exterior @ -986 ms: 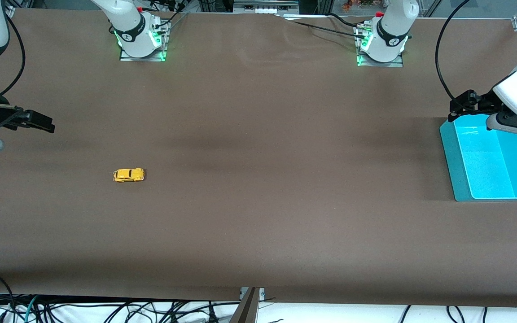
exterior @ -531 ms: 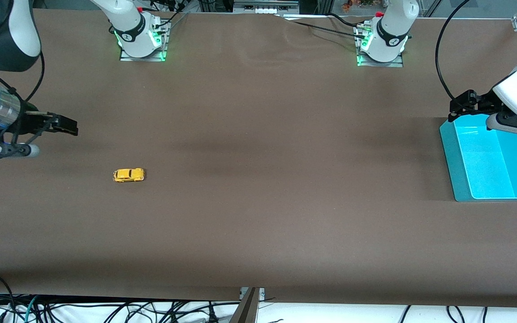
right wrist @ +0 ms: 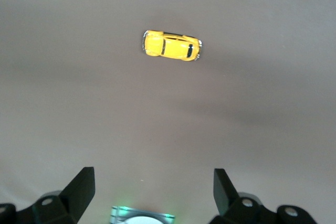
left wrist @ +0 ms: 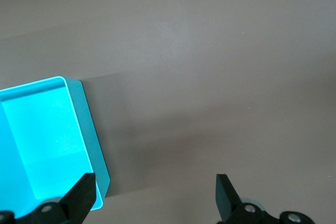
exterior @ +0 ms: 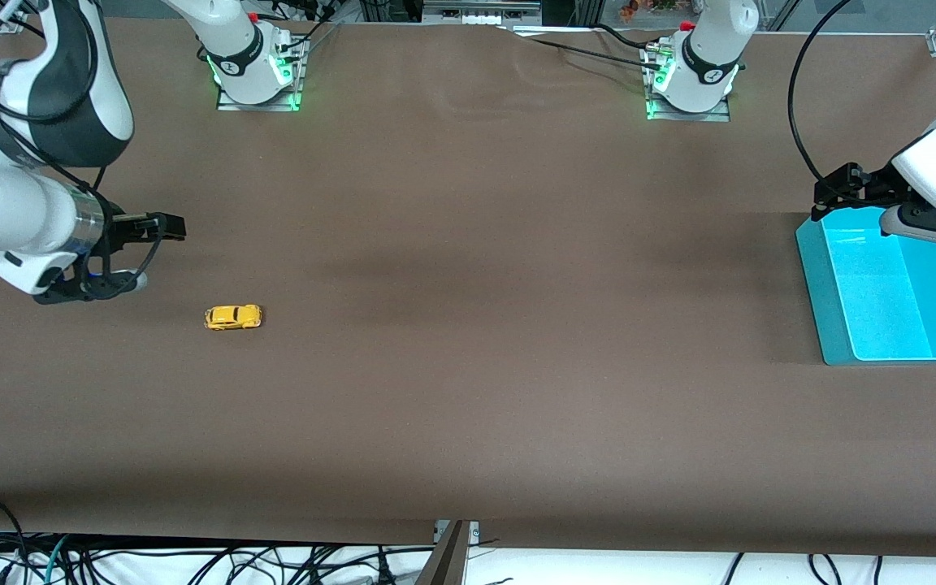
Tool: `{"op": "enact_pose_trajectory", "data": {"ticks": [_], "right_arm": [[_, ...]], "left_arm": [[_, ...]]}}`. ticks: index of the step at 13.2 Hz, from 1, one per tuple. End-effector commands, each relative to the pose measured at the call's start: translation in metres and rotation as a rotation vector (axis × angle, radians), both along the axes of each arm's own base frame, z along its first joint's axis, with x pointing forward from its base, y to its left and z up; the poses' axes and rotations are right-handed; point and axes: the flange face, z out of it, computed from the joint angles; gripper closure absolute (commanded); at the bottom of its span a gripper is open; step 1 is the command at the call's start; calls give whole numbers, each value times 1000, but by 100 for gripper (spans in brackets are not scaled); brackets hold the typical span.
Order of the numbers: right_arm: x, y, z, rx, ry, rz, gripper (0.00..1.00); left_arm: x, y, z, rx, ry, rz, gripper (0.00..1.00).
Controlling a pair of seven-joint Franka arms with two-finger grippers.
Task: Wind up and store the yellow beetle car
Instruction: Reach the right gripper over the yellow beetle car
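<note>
The yellow beetle car sits on its wheels on the brown table, toward the right arm's end, with nothing touching it. In the right wrist view the car shows from above, its dark windows visible, though its wheels are mostly hidden under the body.

The right gripper hangs over bare table beside the car, apart from it, with its fingers spread wide and nothing between them. Only the finger tips show in that wrist view; the rest is cut off at the frame edge.

At the left arm's end lies the cyan tray, well apart from the car. The left gripper waits over the tray's rim, its fingers parted and holding nothing. The arm covers one corner of the tray in the front view, and the tray is partly cut off in the left wrist view.
</note>
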Motion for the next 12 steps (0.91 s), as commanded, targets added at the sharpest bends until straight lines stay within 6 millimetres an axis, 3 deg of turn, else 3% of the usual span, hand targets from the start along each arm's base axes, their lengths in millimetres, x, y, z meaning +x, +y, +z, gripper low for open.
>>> {"op": "enact_pose_trajectory", "data": {"ticks": [1, 12], "right_arm": [[5, -8, -15, 27, 41, 179, 0], [-5, -59, -131, 216, -26, 875, 0]], "left_arm": [[1, -2, 4, 8, 3, -2, 0], [1, -2, 4, 8, 3, 0, 0]]}}
